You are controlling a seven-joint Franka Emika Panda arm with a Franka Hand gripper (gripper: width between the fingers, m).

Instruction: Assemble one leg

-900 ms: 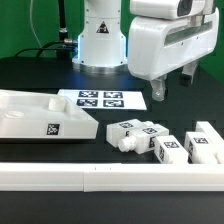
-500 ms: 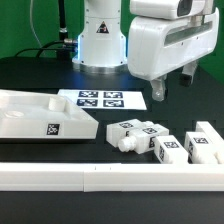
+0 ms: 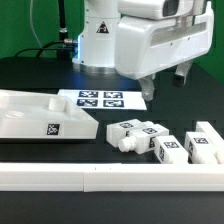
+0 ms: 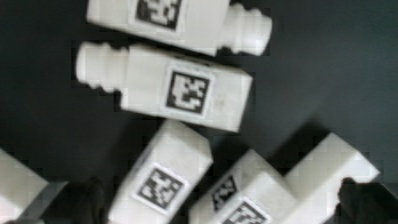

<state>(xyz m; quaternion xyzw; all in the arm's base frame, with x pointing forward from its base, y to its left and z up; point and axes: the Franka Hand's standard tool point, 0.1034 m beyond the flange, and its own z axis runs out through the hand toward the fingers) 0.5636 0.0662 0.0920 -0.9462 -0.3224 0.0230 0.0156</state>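
Observation:
Several white legs with black-and-white tags lie side by side on the black table at the front of the exterior view's right, the nearest to the middle, another beside it. My gripper hangs above and behind them, open and empty, with its two dark fingers apart. In the wrist view the legs lie below the gripper: one in the middle, one and one close to the jaws. None is touched.
A large flat white panel with corner sockets lies at the exterior view's left. The marker board lies behind it near the robot base. A long white rail runs along the front.
The gripper has shifted toward the exterior view's left. The legs and the panel have not moved.

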